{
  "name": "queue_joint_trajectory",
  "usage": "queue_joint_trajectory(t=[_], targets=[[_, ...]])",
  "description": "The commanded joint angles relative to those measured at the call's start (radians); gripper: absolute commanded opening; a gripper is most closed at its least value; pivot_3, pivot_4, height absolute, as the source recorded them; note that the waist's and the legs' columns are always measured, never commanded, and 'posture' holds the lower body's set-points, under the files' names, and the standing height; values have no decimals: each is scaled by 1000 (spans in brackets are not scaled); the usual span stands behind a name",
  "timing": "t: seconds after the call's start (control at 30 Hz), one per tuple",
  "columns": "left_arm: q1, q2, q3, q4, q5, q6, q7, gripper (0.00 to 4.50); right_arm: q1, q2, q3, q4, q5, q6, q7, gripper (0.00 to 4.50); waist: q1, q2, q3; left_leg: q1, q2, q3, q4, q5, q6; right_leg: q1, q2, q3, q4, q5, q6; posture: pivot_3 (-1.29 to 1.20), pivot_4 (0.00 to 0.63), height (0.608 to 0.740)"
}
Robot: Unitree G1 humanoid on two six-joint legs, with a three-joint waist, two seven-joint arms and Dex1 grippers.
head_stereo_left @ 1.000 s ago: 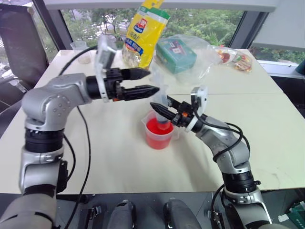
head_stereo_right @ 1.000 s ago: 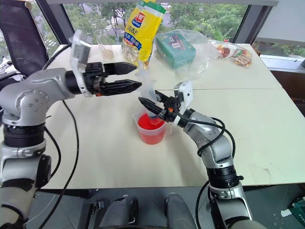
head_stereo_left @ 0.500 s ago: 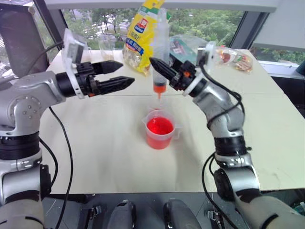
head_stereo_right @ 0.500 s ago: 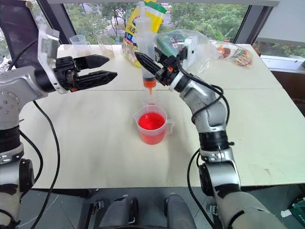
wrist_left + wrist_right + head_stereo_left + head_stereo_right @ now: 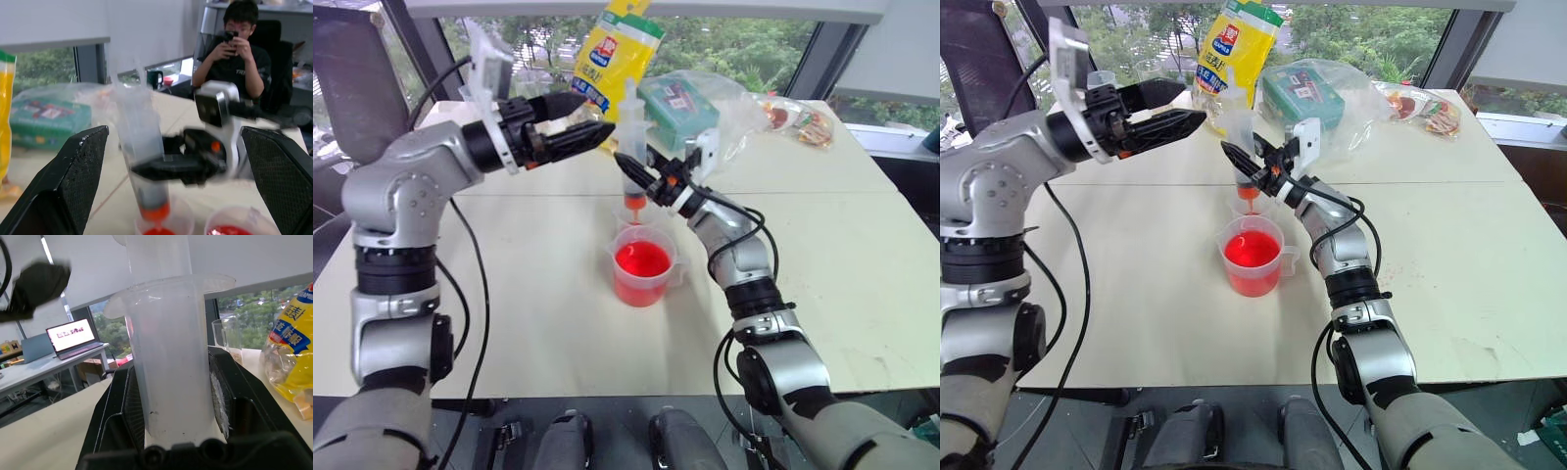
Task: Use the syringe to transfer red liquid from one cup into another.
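Right gripper [image 5: 641,174] clamps the upright syringe [image 5: 631,147], its orange tip just behind the red-filled measuring cup [image 5: 642,264]; left gripper [image 5: 587,117], fingers spread, hovers to the syringe's left, empty.

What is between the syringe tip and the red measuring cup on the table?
In the right eye view, the slim clear cup stands under the syringe, directly behind the measuring cup; the orange tip hangs at its mouth.
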Motion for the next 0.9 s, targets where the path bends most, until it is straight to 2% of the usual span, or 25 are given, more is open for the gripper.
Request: queue_joint_trajectory(t=[0.03,0.67,0.77,0.9], targets=[[-61,-24,-20,37,26,-46,-25,4454,-3,11,-4,-48,-3,-23,0,1437,-1,0,0,0,0,0,0,0,0,0,0,0,0,0,0,0,150,740],[-167,-170,-93,270,142,-139,-102,4454,16,11,9,-76,-27,-26,9,1437,-1,0,0,0,0,0,0,1,-1,-1,0,0,1,0,0,0,150,740],[-186,-192,-99,314,162,-165,-110,3602,21,11,13,-83,-30,-24,8,1437,-1,0,0,0,0,0,0,1,-1,-1,0,0,1,0,0,0,150,740],[-190,-207,-105,340,178,-180,-127,1708,22,8,12,-89,-31,-20,8,1437,-1,0,0,0,0,0,0,0,-1,-1,0,0,1,0,0,0,150,740]])
